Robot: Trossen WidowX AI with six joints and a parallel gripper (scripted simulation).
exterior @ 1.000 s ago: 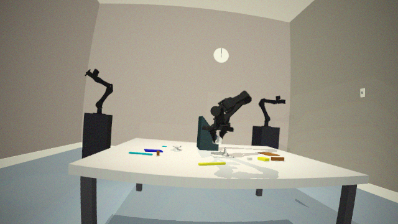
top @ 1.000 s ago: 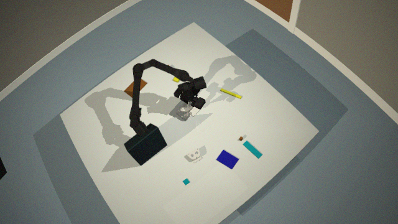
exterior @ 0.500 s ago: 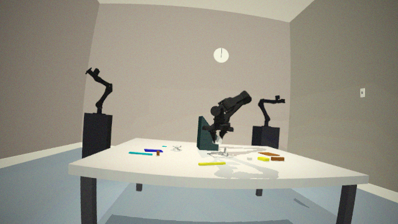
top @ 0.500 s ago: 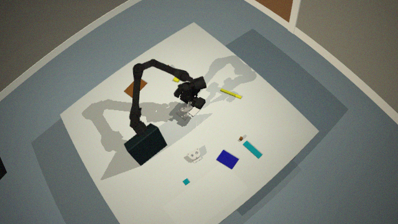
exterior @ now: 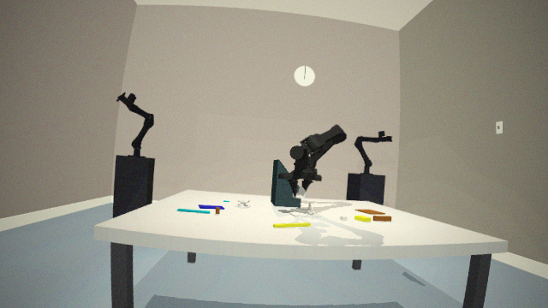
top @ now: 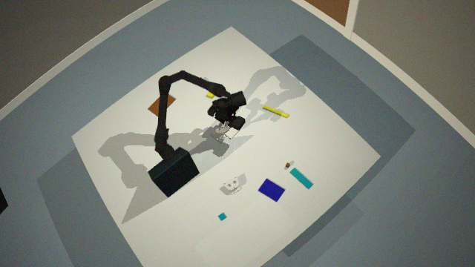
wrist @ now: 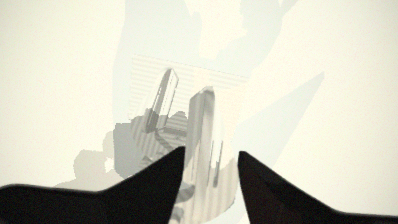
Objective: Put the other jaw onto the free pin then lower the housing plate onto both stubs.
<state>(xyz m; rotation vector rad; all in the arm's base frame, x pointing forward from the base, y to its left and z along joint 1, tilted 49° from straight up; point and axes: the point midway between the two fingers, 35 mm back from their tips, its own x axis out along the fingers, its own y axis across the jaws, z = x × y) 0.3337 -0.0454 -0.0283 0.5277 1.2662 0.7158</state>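
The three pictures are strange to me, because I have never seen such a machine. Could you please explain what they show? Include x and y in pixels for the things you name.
The machine is a jointed black robot arm on a dark base point(top: 174, 174). It ends in a two-fingered gripper point(wrist: 211, 154).

The top picture looks down from above the white table point(top: 334, 148) point(exterior: 385, 252). The exterior one looks across it from the side. The wrist one looks out past the fingers.

On the table are a blue rectangle point(top: 272, 190) point(exterior: 211, 207), a yellow bar point(top: 275, 111) point(exterior: 292, 225), a teal strip point(top: 301, 178) point(exterior: 193, 210) and a pale plate with two round marks point(top: 232, 184) point(exterior: 243, 204); this may be the housing plate.

The gripper is shut on a pale jaw piece point(wrist: 201, 130). A second one point(wrist: 164, 97) stands beside it, over a ribbed pale base. I cannot tell whether their teeth mesh.
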